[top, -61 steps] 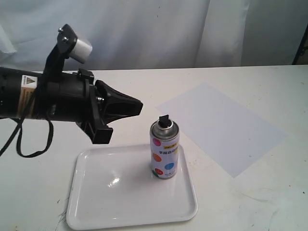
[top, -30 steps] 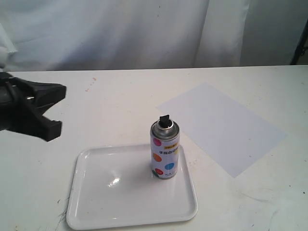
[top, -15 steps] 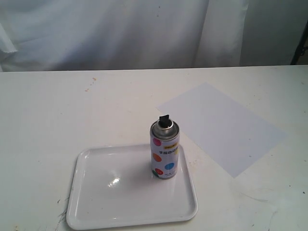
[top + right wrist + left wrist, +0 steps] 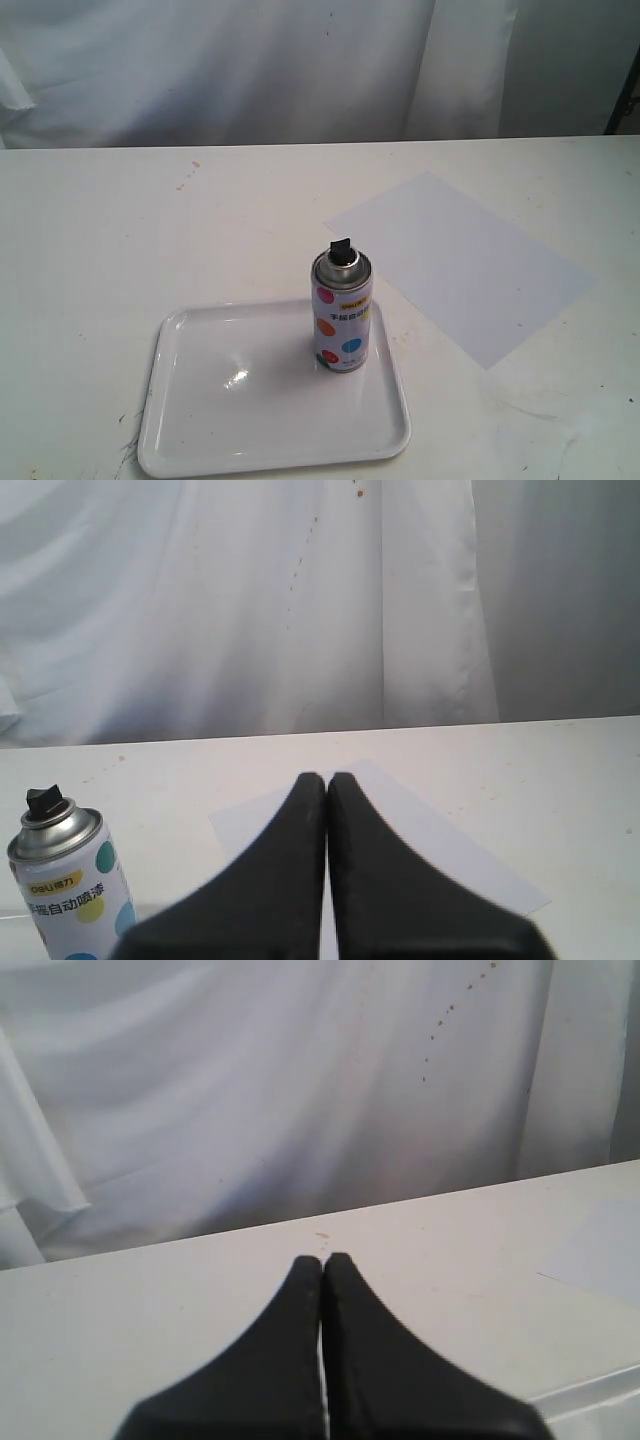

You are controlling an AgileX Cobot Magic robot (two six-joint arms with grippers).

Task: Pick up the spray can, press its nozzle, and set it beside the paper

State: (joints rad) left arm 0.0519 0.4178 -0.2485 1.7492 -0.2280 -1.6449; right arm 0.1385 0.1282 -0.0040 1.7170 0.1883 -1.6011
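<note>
While the left claw (image 4: 323, 1260) and right claw (image 4: 327, 777) sit clenched on nothing, the can (image 4: 342, 318) stands upright on the tray (image 4: 220, 425).
An off-centre grab could tip that narrow can over, short of the paper (image 4: 470, 265).

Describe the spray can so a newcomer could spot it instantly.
On the white table lies a glossy rimmed tray; the spray can stands upright in it, nearest the paper. It alone stands tall: white cylinder, coloured dots, silver top, black nozzle.

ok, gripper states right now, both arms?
Left gripper: closed, holding nothing.
Right gripper: closed, holding nothing.
</note>
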